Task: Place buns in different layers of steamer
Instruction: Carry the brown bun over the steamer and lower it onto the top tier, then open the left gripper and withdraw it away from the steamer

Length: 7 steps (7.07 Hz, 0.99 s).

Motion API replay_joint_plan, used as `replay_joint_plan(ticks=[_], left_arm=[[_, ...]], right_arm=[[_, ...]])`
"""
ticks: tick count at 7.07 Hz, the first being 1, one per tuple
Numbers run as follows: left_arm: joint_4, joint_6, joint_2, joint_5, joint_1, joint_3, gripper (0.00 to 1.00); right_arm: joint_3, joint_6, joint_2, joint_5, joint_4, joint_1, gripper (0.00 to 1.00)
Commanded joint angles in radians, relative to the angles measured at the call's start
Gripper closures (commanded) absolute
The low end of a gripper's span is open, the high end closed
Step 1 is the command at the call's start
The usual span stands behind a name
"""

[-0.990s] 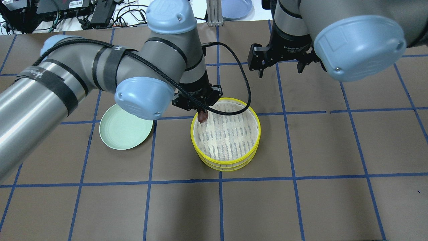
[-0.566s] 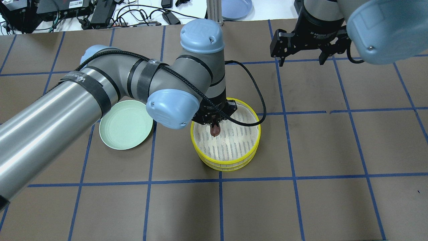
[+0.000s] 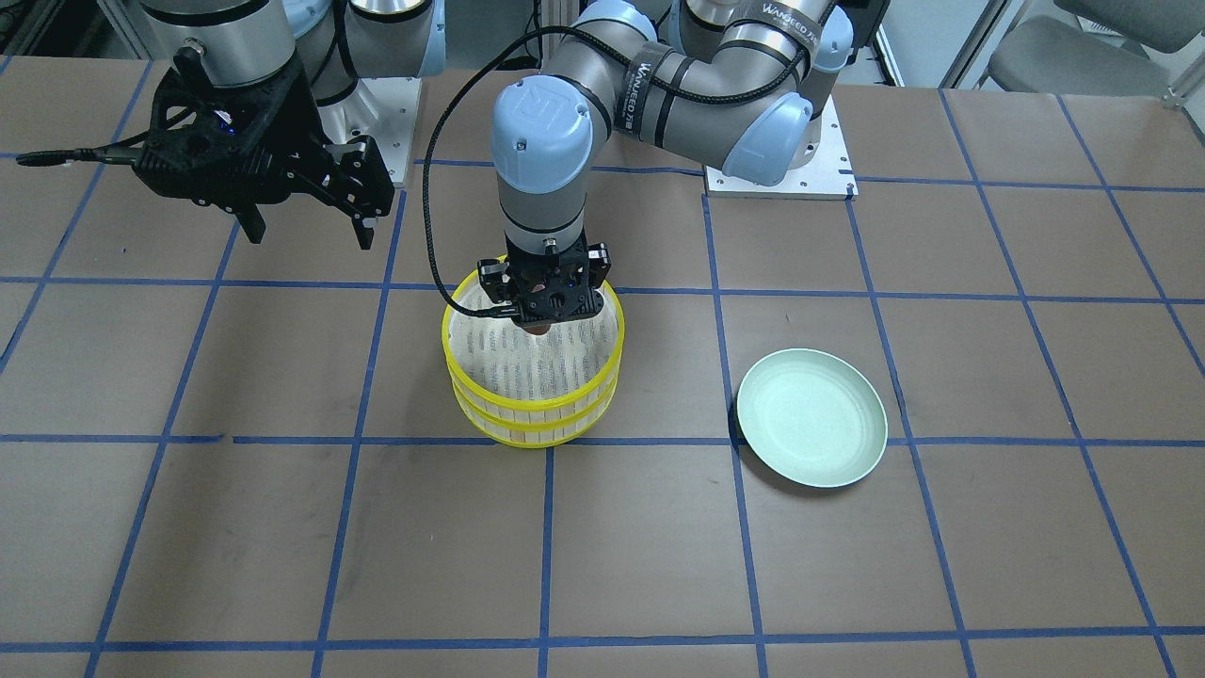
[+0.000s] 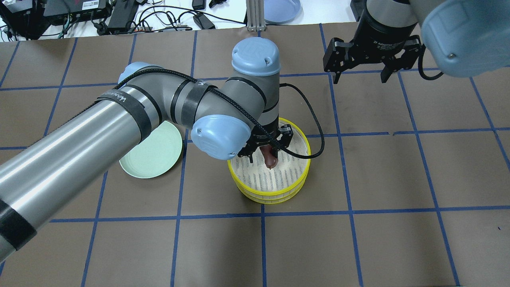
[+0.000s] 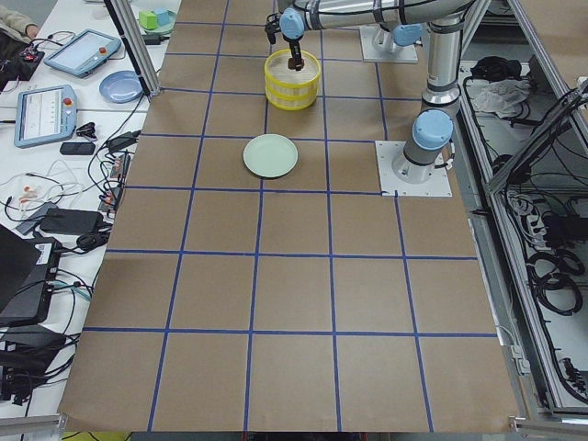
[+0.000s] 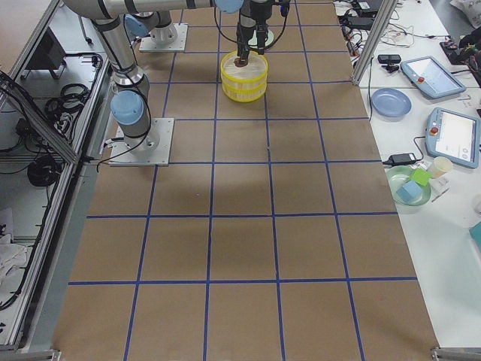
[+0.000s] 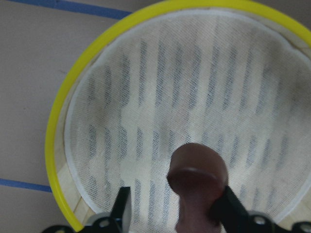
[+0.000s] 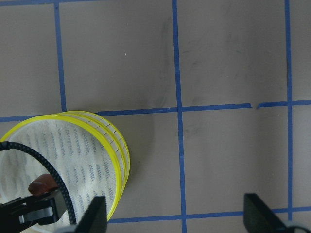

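Two stacked yellow-rimmed steamer tiers [image 4: 275, 177] stand mid-table, also in the front view [image 3: 527, 372] and the left wrist view [image 7: 160, 97]. My left gripper [image 4: 265, 157] [image 3: 544, 320] hangs above the top tier. Its jaws stand wider than the dark reddish-brown bun [image 4: 271, 159] [image 7: 197, 167] between them. The bun lies against one finger, with a gap to the other. I cannot tell if it rests on the woven floor. My right gripper [image 4: 360, 77] [image 3: 311, 239] is open and empty, above the table beyond the steamer. The cream-white bun is not in view.
An empty pale green plate [image 4: 153, 157] [image 3: 810, 428] lies on the table on my left of the steamer, partly under my left arm. The left arm's black cable [image 4: 314, 131] loops over the steamer's far rim. A blue plate [image 4: 281, 10] and cables lie past the table's far edge.
My left gripper moved right from the top tier's rim toward its middle with the bun, and its jaws have spread off the bun. My right gripper drew back to the right.
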Motion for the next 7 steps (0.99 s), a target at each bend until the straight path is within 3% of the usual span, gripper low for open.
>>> replay_joint_plan(ticks=[1,3,5,7], left_arm=[[-0.008,0.016,0.003,-0.055,0.001,-0.003,0.0],[-0.013,0.142,0.043,-0.038,0.037,-0.001,0.0],[-0.06,0.301,0.091,-0.04,0.164,-0.001,0.0],[-0.122,0.582,0.131,0.076,0.316,0.002,0.0]], right_arm=[[-0.01,-0.029,0.001,0.007,0.036,-0.011,0.0],[-0.009,-0.101,-0.001,0.007,0.036,-0.01,0.0],[-0.007,-0.106,-0.001,0.01,0.039,-0.01,0.0],[-0.006,-0.104,-0.001,0.007,0.04,-0.01,0.0]])
